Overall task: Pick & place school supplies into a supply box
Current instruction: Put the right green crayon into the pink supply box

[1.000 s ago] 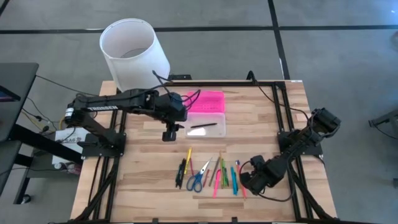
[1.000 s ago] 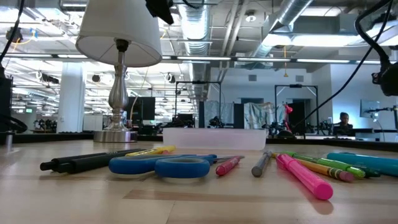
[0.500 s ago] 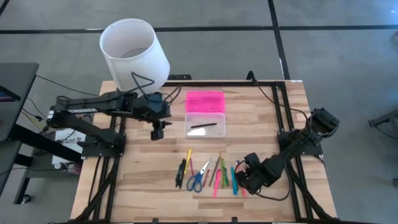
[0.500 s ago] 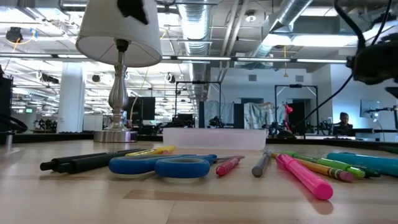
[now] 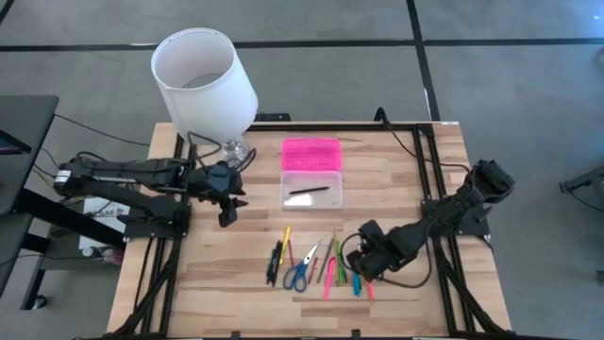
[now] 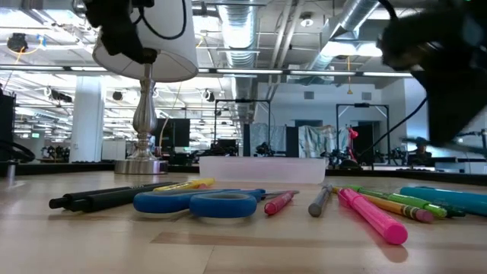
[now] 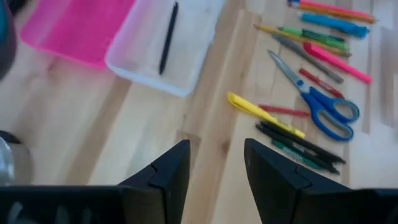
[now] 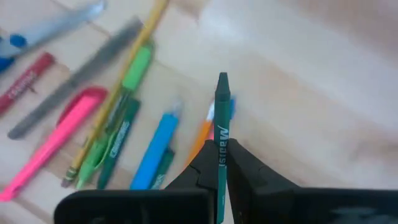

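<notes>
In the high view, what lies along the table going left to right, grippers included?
left gripper → black pens → blue-handled scissors → pink highlighter → right gripper, shut on a green marker.

- Two dark, matte-black jointed arms — slim tubular links, boxy joint housings.
- Black cables loop along each arm.
- Left gripper (image 7: 214,174): angular black fingers (image 7: 165,171).
</notes>
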Controlling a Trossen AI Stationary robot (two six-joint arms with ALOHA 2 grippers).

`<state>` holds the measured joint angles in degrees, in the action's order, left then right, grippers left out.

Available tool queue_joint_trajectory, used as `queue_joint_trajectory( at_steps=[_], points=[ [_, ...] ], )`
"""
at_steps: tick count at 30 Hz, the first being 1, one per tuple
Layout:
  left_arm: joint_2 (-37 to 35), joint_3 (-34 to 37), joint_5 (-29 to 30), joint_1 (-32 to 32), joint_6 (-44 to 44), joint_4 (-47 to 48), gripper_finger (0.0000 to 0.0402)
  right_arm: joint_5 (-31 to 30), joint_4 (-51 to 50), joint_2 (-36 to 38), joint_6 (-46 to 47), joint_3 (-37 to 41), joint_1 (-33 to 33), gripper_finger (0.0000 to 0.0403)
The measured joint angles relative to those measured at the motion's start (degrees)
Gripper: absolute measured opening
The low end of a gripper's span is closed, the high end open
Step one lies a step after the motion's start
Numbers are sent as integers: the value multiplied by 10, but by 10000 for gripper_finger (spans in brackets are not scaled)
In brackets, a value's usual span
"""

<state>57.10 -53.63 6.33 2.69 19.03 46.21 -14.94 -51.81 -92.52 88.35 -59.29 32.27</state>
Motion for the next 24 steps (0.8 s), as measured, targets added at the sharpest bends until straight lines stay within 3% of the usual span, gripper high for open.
queue_joint_trajectory(
  at_steps=[9, 24],
  points=[
    [-12, 61, 5, 49, 25, -74, 146, -80, 4, 48, -202, -51, -86, 1],
    [-11, 115, 76, 102, 60, -185, 146, -22, 187, 50, -609, -53, -287, 1]
  ],
)
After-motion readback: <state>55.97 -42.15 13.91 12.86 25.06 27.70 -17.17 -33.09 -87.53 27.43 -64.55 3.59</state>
